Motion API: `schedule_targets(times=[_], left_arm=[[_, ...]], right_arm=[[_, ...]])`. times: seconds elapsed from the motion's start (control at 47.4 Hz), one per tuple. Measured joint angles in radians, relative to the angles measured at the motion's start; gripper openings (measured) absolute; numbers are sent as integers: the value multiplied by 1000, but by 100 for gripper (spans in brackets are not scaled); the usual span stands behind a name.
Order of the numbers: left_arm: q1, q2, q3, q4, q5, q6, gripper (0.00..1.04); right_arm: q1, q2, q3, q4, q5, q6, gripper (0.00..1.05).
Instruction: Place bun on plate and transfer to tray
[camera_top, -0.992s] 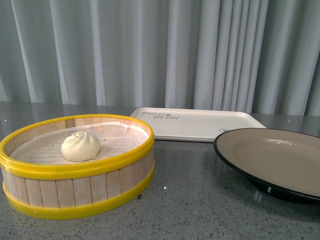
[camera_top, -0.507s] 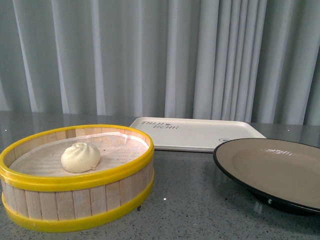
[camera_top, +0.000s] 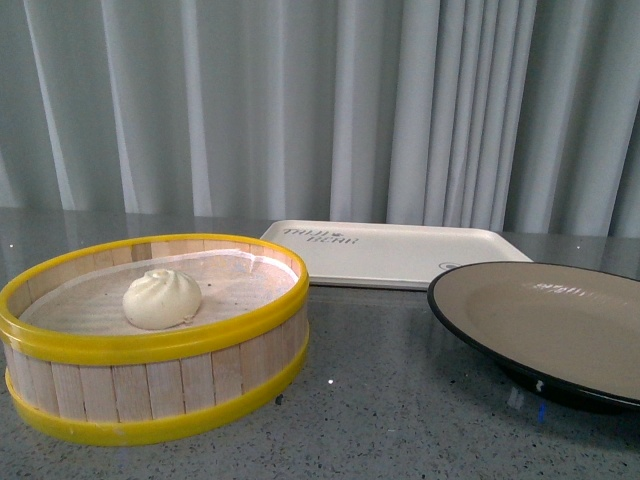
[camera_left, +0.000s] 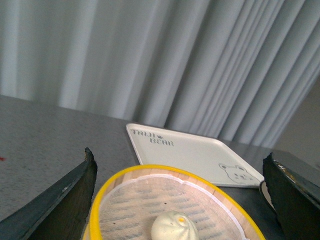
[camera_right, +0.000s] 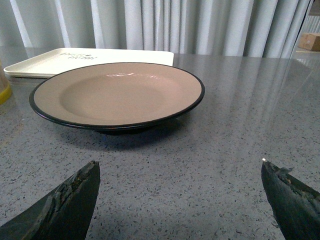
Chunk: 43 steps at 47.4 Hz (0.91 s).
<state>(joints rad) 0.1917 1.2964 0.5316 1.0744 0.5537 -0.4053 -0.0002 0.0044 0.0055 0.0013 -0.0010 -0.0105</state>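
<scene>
We see the bun (camera_top: 161, 298) inside the steamer basket (camera_top: 150, 345) on the worktop (camera_top: 400, 400), the plate (camera_top: 560, 330) apart to its right, the tray (camera_top: 400, 255) behind both. Our left gripper (camera_left: 178, 154) is spread wide, seemingly above the basket; the right gripper (camera_right: 179, 163), also spread, faces the plate

Front: looking low across table (camera_top: 400, 420) | left wrist: hovering close over steamer basket (camera_left: 165, 169) | right wrist: sitting low, facing plate (camera_right: 115, 92) | all sharing tray (camera_top: 400, 250)

The steamer basket (camera_top: 150, 385) is slatted wood, the plate (camera_top: 540, 320) glossy, the table (camera_top: 400, 420) speckled and polished
</scene>
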Motion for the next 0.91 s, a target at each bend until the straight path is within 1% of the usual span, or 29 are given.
schedule_targets(times=[0.042,0.127,0.169,0.211,0.359,0.401,0.464,0.549,0.654,0.718,0.823,0.908], left_arm=[[-4,45,39,-4,61,3,98],[-37,102,111,-65,177,39,98],[-63,116,146,-123,183,68,98],[-93,124,198,-238,172,125,98],[-176,128,294,-500,205,274,98],[-204,128,326,-590,173,330,98],[-230,132,356,-681,134,389,98],[-249,140,377,-755,106,434,98],[-268,162,421,-865,37,488,98],[-273,172,436,-892,-1,516,98],[-278,183,451,-898,-37,547,98],[-281,185,469,-919,-88,613,98]], right_arm=[[0,0,0,0,0,0,96],[0,0,0,0,0,0,96],[0,0,0,0,0,0,96],[0,0,0,0,0,0,96],[0,0,0,0,0,0,96],[0,0,0,0,0,0,96],[0,0,0,0,0,0,96],[0,0,0,0,0,0,96],[0,0,0,0,0,0,96],[0,0,0,0,0,0,96],[0,0,0,0,0,0,96],[0,0,0,0,0,0,96]])
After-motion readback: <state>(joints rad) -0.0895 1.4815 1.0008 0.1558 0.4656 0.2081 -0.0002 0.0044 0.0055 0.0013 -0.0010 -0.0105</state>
